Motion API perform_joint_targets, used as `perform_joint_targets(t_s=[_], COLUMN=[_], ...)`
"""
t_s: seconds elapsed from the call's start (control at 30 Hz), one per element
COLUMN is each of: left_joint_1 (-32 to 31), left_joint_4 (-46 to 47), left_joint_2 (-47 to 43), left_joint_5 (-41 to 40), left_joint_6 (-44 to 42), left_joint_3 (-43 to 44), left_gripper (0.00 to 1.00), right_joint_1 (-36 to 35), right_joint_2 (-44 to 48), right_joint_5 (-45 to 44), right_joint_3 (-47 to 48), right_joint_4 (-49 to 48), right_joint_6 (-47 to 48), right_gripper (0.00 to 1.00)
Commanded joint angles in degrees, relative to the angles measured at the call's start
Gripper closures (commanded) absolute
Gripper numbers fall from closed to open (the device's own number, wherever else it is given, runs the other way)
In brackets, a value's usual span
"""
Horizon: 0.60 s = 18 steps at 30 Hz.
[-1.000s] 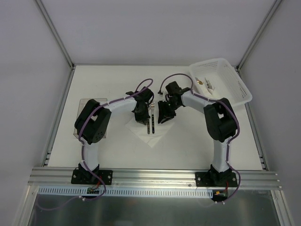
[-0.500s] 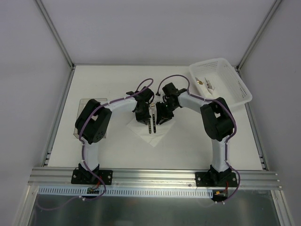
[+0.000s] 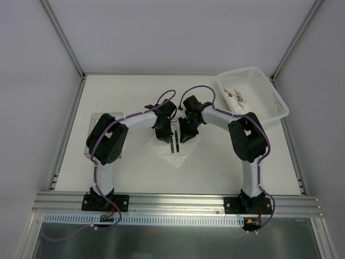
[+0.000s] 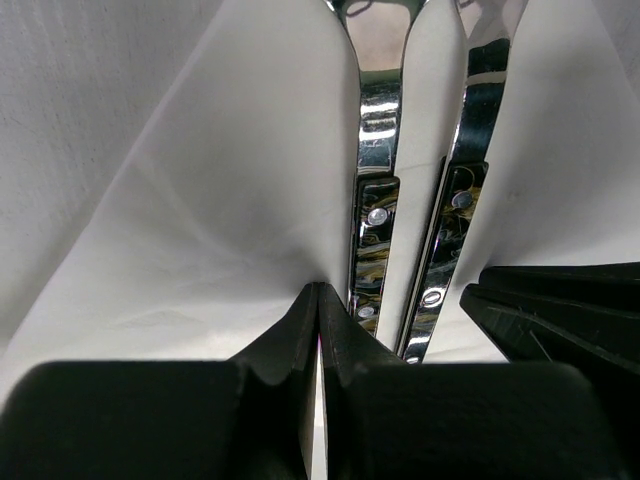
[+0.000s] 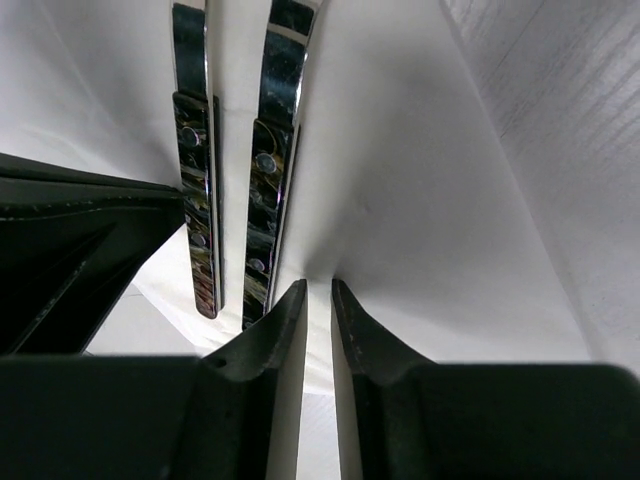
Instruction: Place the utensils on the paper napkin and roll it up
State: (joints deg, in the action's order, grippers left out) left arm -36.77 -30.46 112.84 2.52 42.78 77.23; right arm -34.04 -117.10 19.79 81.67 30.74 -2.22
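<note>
Two utensils (image 4: 375, 215) lie side by side, handles parallel, on the paper napkin (image 4: 220, 190) near the middle of the table (image 3: 215, 167). At one handle the left tool (image 4: 318, 305) is pinched tight on a raised fold of the napkin; at the other handle the right tool (image 5: 318, 300), closed to a narrow slit, has nothing between its tips.

- In both wrist views, we see the 2 utensils (image 4: 375, 230) run off the top edge, so their heads are cut off.
- From above, both arms hide the upper part of the paper napkin (image 3: 176, 156).
- We cannot name the tiny items (image 3: 233, 94) in the basket (image 3: 274, 101), upper right.
- The clear box (image 3: 95, 121), left, sits mostly behind an arm.
</note>
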Motion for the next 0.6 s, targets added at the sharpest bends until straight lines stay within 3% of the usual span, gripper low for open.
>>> perform_joint_targets(t_s=[0.0,0.2,0.57], left_joint_1=[-0.3,-0.3,-0.3], left_joint_4=[0.6,0.6,0.8], left_joint_2=[0.5,0.2,0.5], left_joint_5=[-0.2,-0.2,0.1], left_joint_6=[0.9,0.9,0.8], left_joint_3=[-0.1,-0.5,-0.2], left_gripper=[1.00,1.00,1.00], right_joint_1=[-0.9,-1.6,-1.7], right_joint_2=[-1.3,-2.3,-2.3], right_joint_5=[-3.0,-2.6,-1.3], right_joint_3=[2.5,2.6,2.3], right_joint_4=[-0.7,-0.6,-0.5], right_joint_6=[-1.3,-1.7,-2.0], right_gripper=[0.82,0.82,0.73])
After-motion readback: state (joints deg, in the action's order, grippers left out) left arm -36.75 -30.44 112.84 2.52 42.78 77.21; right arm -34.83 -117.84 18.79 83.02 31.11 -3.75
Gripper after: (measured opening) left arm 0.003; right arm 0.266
